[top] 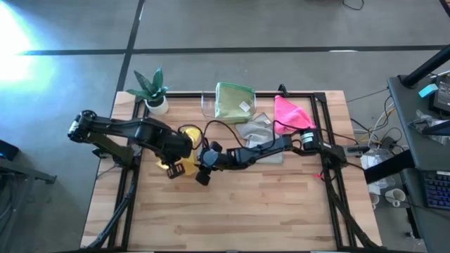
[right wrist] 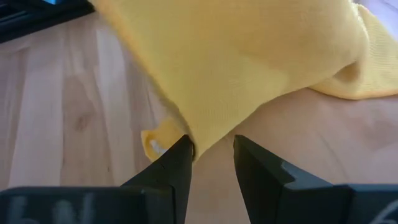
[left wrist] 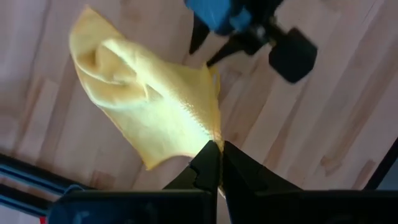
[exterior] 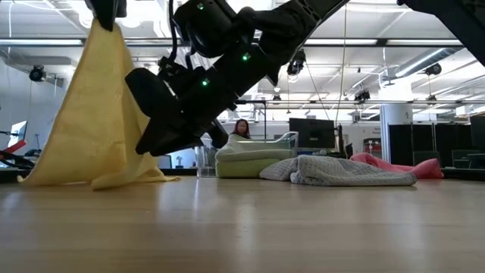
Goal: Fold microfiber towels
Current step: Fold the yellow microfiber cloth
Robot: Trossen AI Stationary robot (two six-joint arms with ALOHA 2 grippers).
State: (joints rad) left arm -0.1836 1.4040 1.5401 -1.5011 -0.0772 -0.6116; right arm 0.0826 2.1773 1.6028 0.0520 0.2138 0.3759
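While the left gripper (left wrist: 216, 163) pinches the yellow towel (left wrist: 149, 106) up left of the desk (top: 246, 204) centre, the parted right gripper (right wrist: 211, 152) could miss its dangling edge.

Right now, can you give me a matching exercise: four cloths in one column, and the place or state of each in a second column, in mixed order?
Column 1:
1. yellow towel
2. grey towel
3. pink towel
4. green towel

Column 2:
A. in the clear tray at the table's far edge
B. crumpled at the far right
C. hanging from the shut left tool, bottom on the table
D. lying crumpled between the pink and green ones

Pairs: 1-C, 2-D, 3-B, 4-A
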